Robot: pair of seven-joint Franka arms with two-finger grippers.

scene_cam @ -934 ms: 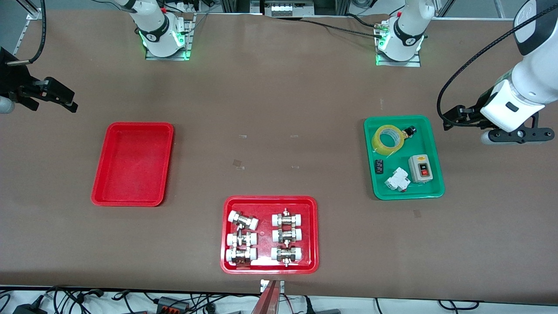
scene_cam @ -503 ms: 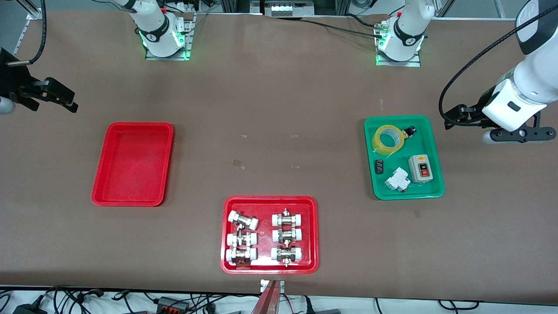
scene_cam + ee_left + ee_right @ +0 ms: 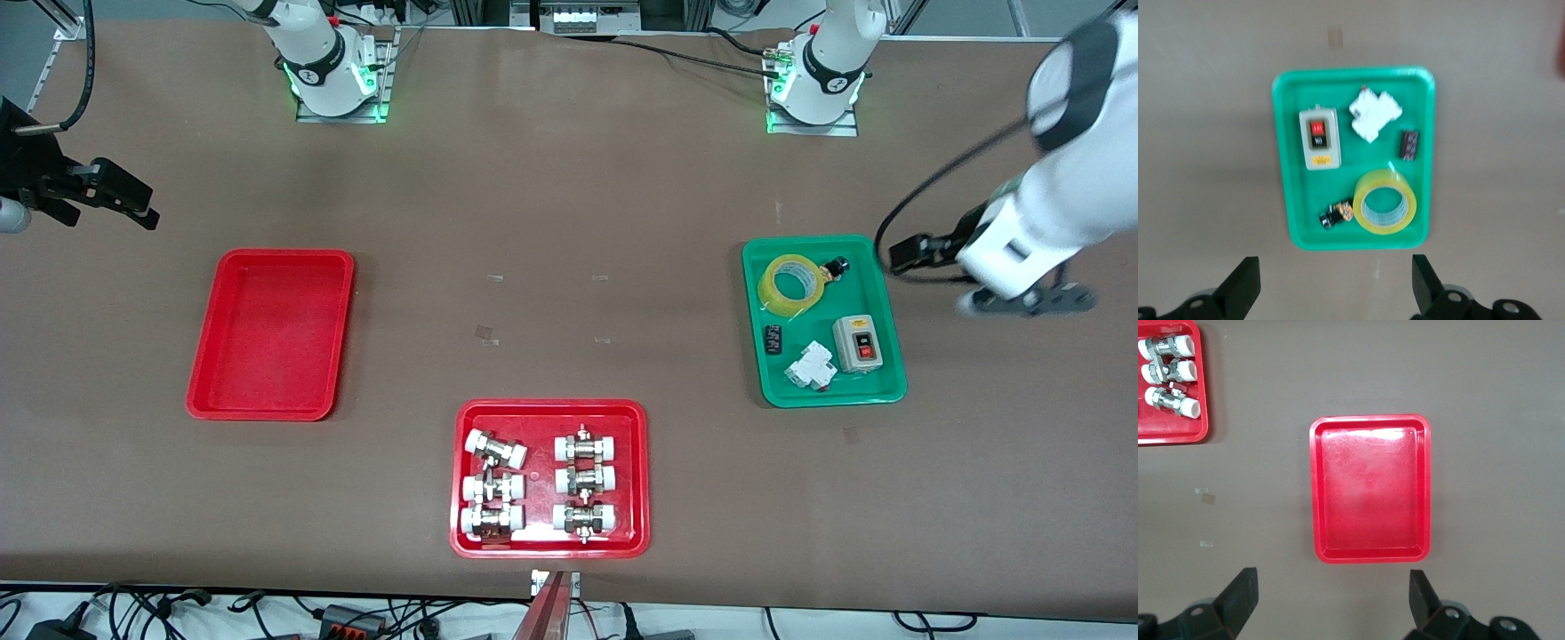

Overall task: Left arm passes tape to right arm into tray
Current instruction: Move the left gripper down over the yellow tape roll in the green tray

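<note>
- Yellowish translucent tape (image 3: 790, 284) lies flat in the green tray (image 3: 892, 351), in the corner farthest from the front camera at the end toward the right arm; a small black part (image 3: 836, 268) sits just beside the roll; a grey switch box (image 3: 858, 343), a white breaker (image 3: 811, 365) and a small black block (image 3: 773, 340) share that tray, all nearer the camera than the roll
- Left gripper (image 3: 1331, 287) hangs over bare table just off the green tray's edge toward the left arm's end; its fingers are spread wide with nothing between them; seen from its wrist, the roll lies ahead of the fingers, nearer one finger than the other
- Right gripper (image 3: 1331, 597) waits over bare table past the plain red tray (image 3: 206, 356), likewise spread wide and empty; that tray holds nothing; the other red tray (image 3: 638, 480), with its pipe fittings (image 3: 536, 484), plays no part here
- Step in hand, as I judge it: bring the left gripper over the roll and down; nothing is grasped yet, so the task has barely begun
- To do it well: centre the hand over the roll; put one finger into the white core and one outside the wall, or straddle the whole roll if the spread allows; keep the fingers off the small black part beside it; grip so that part of the roll is left free for the right gripper to take at the hand-over
</note>
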